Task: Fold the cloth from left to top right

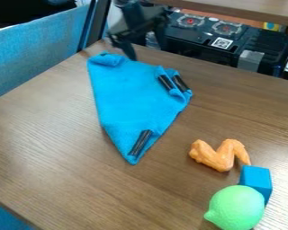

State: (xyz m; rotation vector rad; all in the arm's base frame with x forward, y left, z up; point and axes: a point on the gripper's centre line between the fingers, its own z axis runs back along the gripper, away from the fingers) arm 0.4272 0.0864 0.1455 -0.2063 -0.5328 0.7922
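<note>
We find gripper [147, 53] spread, near table's [56, 143] far edge | cloth [123, 96] just before it | black box [249, 41] beyond.

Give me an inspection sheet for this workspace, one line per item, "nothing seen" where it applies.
Surface: brown wood-grain table.
Job's things: blue cloth lying on the far part, tapering toward the camera; far-left corner bunched, right side rumpled; dark strips at its right side and near tip.
Clutter: orange wing-shaped toy, blue block and green lime-shaped toy, grouped at near right; the lime partly hides the block.
Gripper: black gripper open at the cloth's far edge, nothing seen held; contact with cloth cannot be told.
Cables: nothing seen on the tabletop.
Surroundings: blue fabric panel at left; black equipment beyond the far edge.
</note>
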